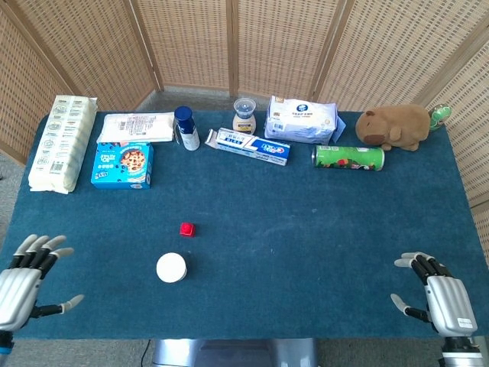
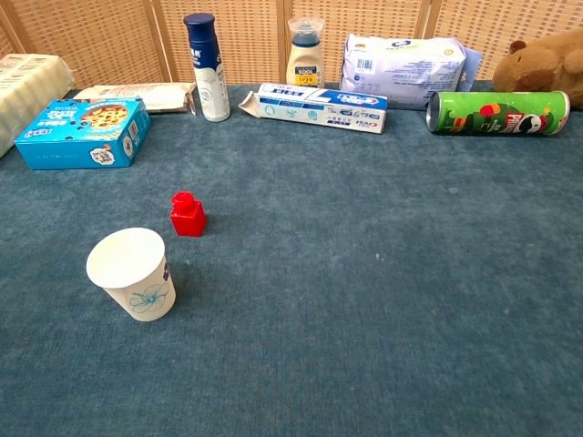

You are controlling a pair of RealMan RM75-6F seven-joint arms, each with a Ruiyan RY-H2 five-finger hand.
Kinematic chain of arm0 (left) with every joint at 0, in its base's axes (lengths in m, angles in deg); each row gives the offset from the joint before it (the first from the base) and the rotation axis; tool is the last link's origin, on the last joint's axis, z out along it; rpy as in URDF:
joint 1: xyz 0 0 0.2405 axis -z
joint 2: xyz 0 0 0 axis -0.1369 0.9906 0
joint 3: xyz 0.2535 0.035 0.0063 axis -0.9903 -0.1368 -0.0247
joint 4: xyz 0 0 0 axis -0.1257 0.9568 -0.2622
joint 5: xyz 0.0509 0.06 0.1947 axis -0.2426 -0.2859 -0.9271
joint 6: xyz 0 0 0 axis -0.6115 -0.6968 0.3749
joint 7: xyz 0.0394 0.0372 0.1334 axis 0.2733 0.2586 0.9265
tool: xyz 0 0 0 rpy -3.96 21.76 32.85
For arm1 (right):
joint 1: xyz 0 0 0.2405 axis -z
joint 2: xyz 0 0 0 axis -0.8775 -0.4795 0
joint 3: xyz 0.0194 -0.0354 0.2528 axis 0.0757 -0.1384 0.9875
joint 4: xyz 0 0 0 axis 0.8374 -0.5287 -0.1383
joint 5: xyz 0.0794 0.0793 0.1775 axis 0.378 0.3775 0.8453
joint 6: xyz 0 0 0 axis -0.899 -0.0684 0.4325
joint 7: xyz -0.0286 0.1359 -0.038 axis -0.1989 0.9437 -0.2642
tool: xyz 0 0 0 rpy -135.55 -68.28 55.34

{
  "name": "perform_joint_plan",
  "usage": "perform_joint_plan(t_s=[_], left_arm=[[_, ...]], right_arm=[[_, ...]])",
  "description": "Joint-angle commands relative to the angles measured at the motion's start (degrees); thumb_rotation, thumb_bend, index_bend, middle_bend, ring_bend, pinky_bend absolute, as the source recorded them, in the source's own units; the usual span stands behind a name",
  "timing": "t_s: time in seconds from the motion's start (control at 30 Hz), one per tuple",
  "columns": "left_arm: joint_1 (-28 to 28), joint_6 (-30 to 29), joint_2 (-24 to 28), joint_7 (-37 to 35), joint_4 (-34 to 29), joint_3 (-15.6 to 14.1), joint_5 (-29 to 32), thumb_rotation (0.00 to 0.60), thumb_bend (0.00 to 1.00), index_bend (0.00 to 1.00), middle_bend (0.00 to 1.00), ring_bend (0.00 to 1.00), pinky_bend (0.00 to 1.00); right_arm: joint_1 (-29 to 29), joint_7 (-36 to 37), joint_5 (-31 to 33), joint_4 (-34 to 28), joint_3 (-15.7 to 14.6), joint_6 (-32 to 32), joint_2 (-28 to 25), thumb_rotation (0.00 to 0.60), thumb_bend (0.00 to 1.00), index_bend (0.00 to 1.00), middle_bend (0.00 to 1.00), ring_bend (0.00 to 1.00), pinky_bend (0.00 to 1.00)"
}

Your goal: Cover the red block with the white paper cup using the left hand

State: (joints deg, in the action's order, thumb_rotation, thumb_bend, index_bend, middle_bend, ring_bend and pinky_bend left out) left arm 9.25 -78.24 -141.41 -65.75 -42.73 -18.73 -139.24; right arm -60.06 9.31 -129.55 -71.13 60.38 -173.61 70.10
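Note:
The white paper cup (image 1: pixel 171 267) (image 2: pixel 133 273) stands upright, mouth up, on the blue table near its front edge. The small red block (image 1: pixel 186 228) (image 2: pixel 188 215) sits just beyond it and slightly right, a short gap apart. My left hand (image 1: pixel 27 279) hovers at the table's front left corner, well left of the cup, fingers spread and empty. My right hand (image 1: pixel 437 294) is at the front right corner, fingers apart, holding nothing. Neither hand shows in the chest view.
Along the back edge lie a wipes pack (image 1: pixel 57 142), a blue cookie box (image 1: pixel 123 164), a blue bottle (image 1: pixel 185 127), a toothpaste box (image 1: pixel 252 145), a small jar (image 1: pixel 244 115), a tissue pack (image 1: pixel 302 118), a green can (image 1: pixel 348 157) and a plush toy (image 1: pixel 397 125).

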Motion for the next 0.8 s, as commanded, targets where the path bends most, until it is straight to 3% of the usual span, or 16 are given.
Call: perform_joint_plan(t_s=[0.03,0.33,0.8], left_arm=[[4.0,5.5,0.7,3.9,-2.4,1.0,0.7,0.332,0.13,0.24,0.15,0.00,0.01],[10.8,15.0,-1.3,15.7,-6.3,3.3,5.7,0.449,0.14,0.24,0.15,0.00,0.01],[18.4,20.6,-15.1,30.8,-4.7,6.3,18.7,0.495,0.15,0.24,0.09,0.00,0.00]], right_arm=[[0.2,0.0,-0.3,-0.2,-0.1,-0.3,-0.1,0.600,0.26,0.34,0.29,0.22,0.29],[1.5,0.9,-1.0,0.0,-0.2,-2.9,-1.3,0.600,0.26,0.34,0.29,0.22,0.29],[2.8,1.9,-0.5,0.3,-0.1,-4.7,-2.3,0.600,0.26,0.34,0.29,0.22,0.29]])
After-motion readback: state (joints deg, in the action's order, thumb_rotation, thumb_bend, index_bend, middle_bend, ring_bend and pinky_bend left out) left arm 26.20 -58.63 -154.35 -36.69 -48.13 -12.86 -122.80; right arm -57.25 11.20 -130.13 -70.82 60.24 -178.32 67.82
